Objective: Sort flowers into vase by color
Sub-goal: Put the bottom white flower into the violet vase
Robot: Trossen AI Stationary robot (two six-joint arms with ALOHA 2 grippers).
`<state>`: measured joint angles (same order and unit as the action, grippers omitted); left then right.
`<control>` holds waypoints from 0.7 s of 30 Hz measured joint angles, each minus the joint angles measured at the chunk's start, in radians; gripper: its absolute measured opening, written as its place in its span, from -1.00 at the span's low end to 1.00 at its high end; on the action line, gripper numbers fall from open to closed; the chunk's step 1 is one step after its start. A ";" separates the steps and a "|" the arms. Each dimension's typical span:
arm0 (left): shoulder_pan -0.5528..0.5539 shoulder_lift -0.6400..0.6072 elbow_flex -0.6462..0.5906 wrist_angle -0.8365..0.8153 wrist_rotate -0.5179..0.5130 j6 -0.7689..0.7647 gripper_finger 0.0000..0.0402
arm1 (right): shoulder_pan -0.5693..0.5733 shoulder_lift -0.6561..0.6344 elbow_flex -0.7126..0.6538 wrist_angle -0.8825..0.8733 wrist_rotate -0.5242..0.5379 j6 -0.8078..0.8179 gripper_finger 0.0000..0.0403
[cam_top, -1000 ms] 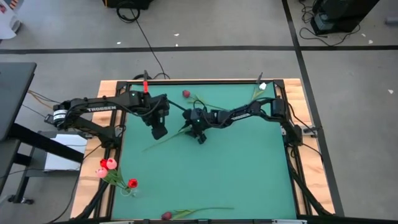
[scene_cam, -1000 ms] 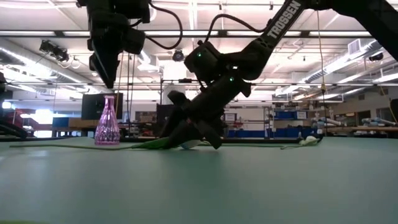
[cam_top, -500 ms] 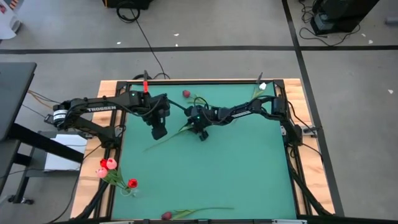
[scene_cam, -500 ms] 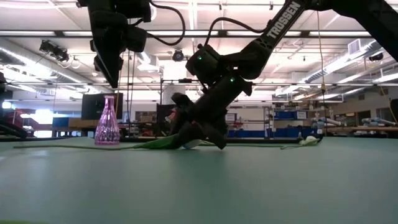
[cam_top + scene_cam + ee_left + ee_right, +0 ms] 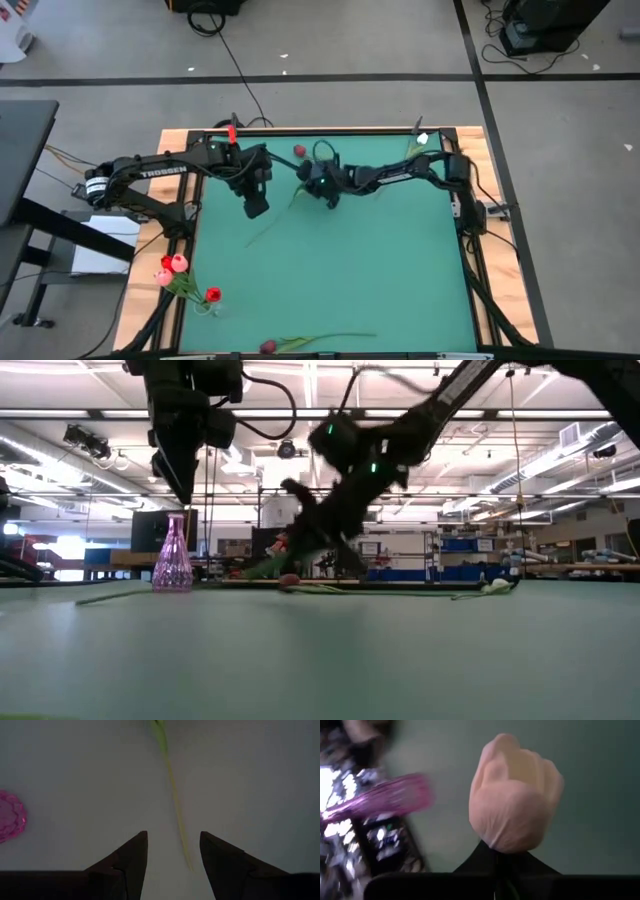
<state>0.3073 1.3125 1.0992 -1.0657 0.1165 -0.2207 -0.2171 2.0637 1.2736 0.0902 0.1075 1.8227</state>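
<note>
Right gripper (image 5: pixel 327 190) above the far middle of the green table (image 5: pixel 380 270), lifted clear of the surface in the low view, fingers clamped on a white tulip (image 5: pixel 515 795) just below its head, which fills the right wrist view; long green stem (image 5: pixel 268 226) trailing down and toward the left arm, tip near the mat. Left gripper (image 5: pixel 172 857) hovering high just beside it, to the left, fingers (image 5: pixel 132 857) spread apart and empty, stem running on the mat between them in the left wrist view. Pink glass vase (image 5: pixel 172 555) upright at the far left of the table in the low view, seen also at the edge of the left wrist view. Dark red tulip (image 5: pixel 299 151) lying near the far edge, just behind the right gripper. White tulip (image 5: pixel 421 139) lying at the far right corner. Cluster of red and pink tulips (image 5: pixel 176 266) at the near left edge of the table, another red one (image 5: pixel 213 295) close by; whether in a vase, cannot tell from above. One more dark red tulip (image 5: pixel 268 346) lying along the near edge, stem pointing right.
</note>
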 joint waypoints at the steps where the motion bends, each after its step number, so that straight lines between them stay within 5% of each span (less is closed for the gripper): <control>1: 0.000 0.000 0.000 0.001 0.001 0.001 -0.08 | -0.003 -0.028 0.000 0.006 0.005 -0.059 -0.95; 12: 0.008 0.000 0.035 0.173 0.042 0.048 -0.08 | -0.037 -0.289 0.002 0.011 0.013 -0.796 -0.96; 21: 0.023 0.000 0.135 0.328 0.042 0.057 -0.08 | -0.012 -0.450 0.002 0.014 -0.001 -1.167 -0.96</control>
<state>0.3302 1.3128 1.2343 -0.7373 0.1581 -0.1636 -0.2288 1.6135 1.2755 0.1043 0.1061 0.6553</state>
